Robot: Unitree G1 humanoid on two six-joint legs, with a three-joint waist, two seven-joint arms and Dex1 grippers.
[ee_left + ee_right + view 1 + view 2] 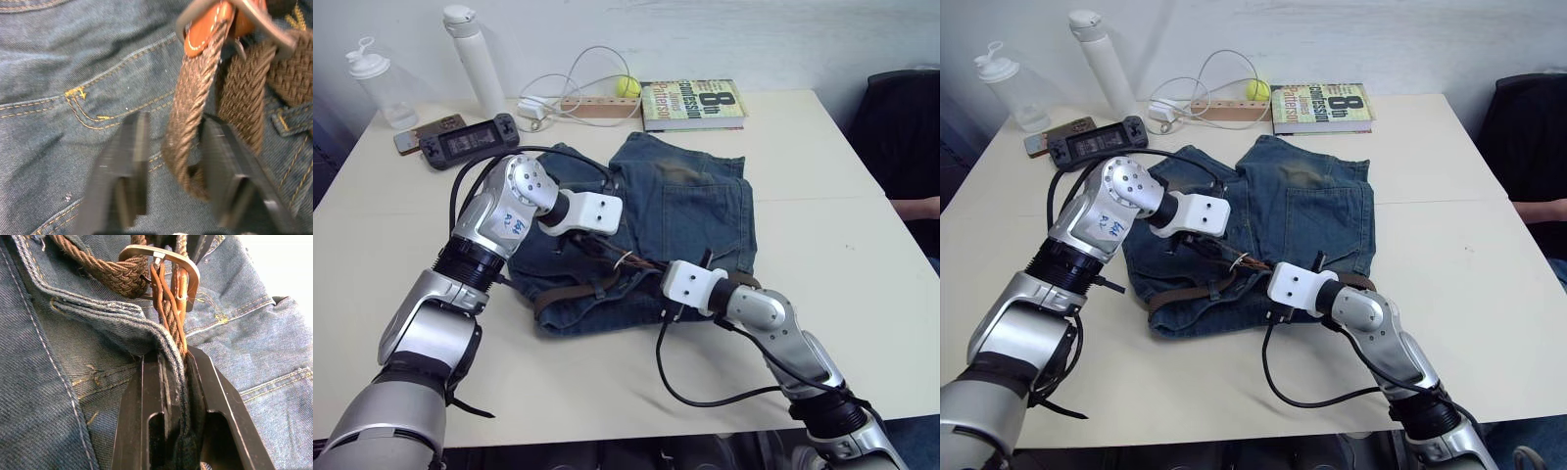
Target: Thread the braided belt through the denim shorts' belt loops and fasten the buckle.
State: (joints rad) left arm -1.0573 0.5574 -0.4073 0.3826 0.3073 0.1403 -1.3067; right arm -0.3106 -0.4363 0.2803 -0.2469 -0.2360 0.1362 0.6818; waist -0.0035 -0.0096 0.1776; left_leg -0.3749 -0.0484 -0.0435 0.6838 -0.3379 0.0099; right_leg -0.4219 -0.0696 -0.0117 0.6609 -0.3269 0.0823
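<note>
Braided belt [172, 318] clamped in right gripper [176, 382], looped between parted left gripper [171, 161] fingers, tip hidden.

I see a pale cream table [862, 294] with the denim shorts [695, 211] spread flat near its middle. Along the far edge, from my left, stand a clear plastic bottle [380, 83] and a tall white flask [475, 59]. A phone [429, 132] and a dark handheld game console [470, 142] lie just in front of them, touching or nearly so. Further right sit a wooden power strip [599, 106] with a looped white cable [573, 78], a yellow ball [627, 86] just beside it, and a green-covered book [693, 104] lying flat. A black cable [705, 397] trails across the near tabletop.
</note>
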